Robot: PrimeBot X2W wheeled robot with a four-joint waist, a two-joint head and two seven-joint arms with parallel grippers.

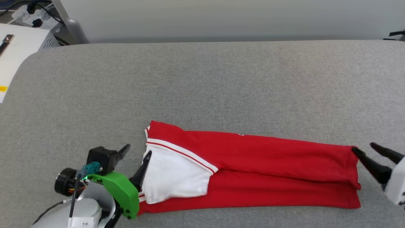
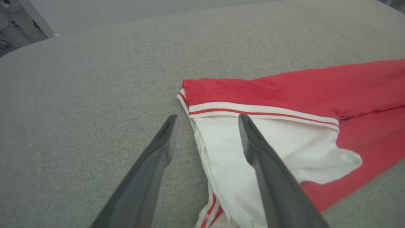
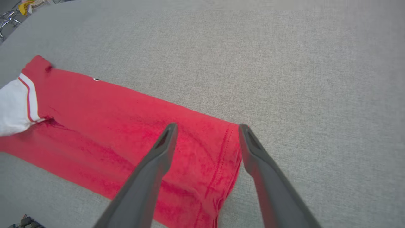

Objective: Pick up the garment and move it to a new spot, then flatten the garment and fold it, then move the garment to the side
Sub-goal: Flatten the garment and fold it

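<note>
The garment (image 1: 269, 171), a red jersey with a white sleeve and striped trim, lies folded into a long band on the grey surface, near the front edge. My left gripper (image 1: 137, 152) stands open at its left end, one finger over the white sleeve (image 2: 278, 148) and one over bare surface. At the right end, my right gripper (image 1: 364, 150) is open, straddling the hem corner (image 3: 227, 148). In the wrist views the left gripper (image 2: 207, 118) and the right gripper (image 3: 207, 128) both show spread fingers with nothing clamped between them.
The grey padded surface (image 1: 202, 82) stretches wide behind the garment. A white cabinet (image 1: 19, 47) with cables and a power strip stands beyond the far left corner. A pale wall runs along the back.
</note>
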